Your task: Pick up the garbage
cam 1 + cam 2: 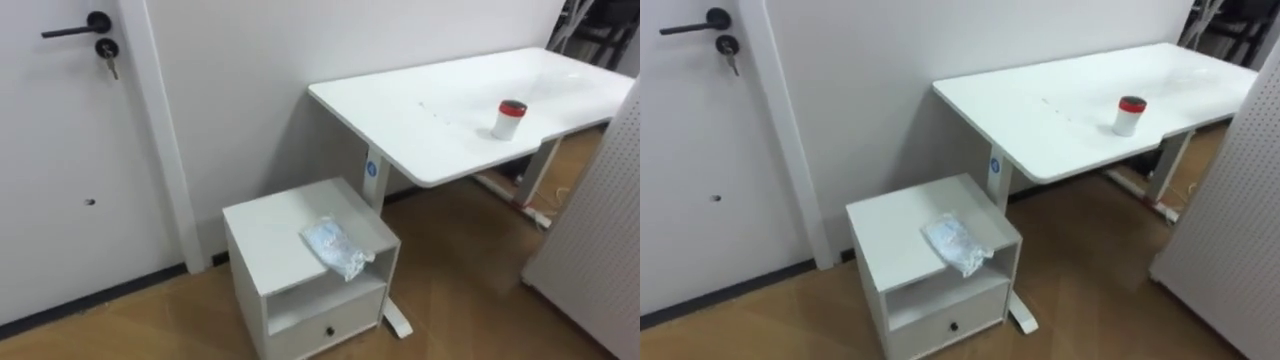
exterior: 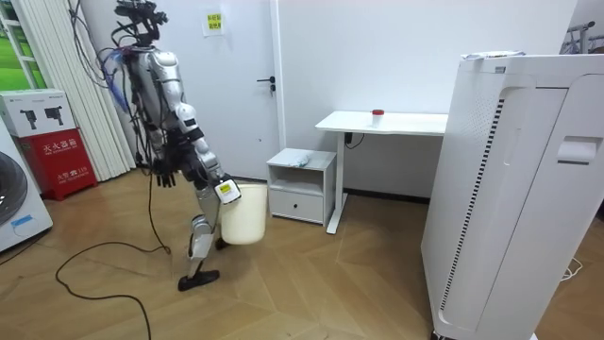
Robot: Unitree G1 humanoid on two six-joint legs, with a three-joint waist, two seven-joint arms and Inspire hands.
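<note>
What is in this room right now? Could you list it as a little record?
robot: stands on the wood floor beside the cabinet, on the room view's left of it
carried: pale bin at the robot's front, one hand at its top edge, grip unclear
idle: other hand hangs by its side
garbage: crumpled plastic wrapper on the cabinet top, near the front edge
furniture: white desk bearing a small red-lidded jar
exit: white door, shut, dark handle

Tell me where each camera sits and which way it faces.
Left eye view: on the robot's head, looking down at a white cabinet with a crumpled plastic bag, beside a desk with a red-lidded jar.
Right eye view: same head, same scene.
Room view: across the room, whole robot beside a cream bin; shares cabinet and desk.
</note>
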